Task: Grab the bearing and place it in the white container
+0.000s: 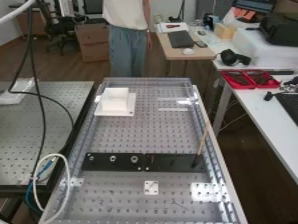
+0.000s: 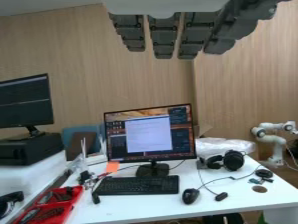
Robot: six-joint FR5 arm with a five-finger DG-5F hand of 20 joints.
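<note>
Three small round metal parts sit in a row on the left half of a black strip in the high view; the rightmost and largest, a ring, looks like the bearing (image 1: 134, 159). The white container (image 1: 116, 106), a boxy piece on a white base, stands at the far left of the perforated bench plate. In the wrist view the hand (image 2: 163, 35) hangs with its dark grey fingers extended and apart, open, with nothing held. Behind it are a desk and a wooden wall, away from the bearing.
The black strip (image 1: 174, 162) crosses the plate, with a thin wooden stick (image 1: 203, 137) rising from its right end. Raised clear rails edge the plate. A small white square (image 1: 151, 187) lies nearer, and a white cable loop (image 1: 67, 182) hangs at the left edge.
</note>
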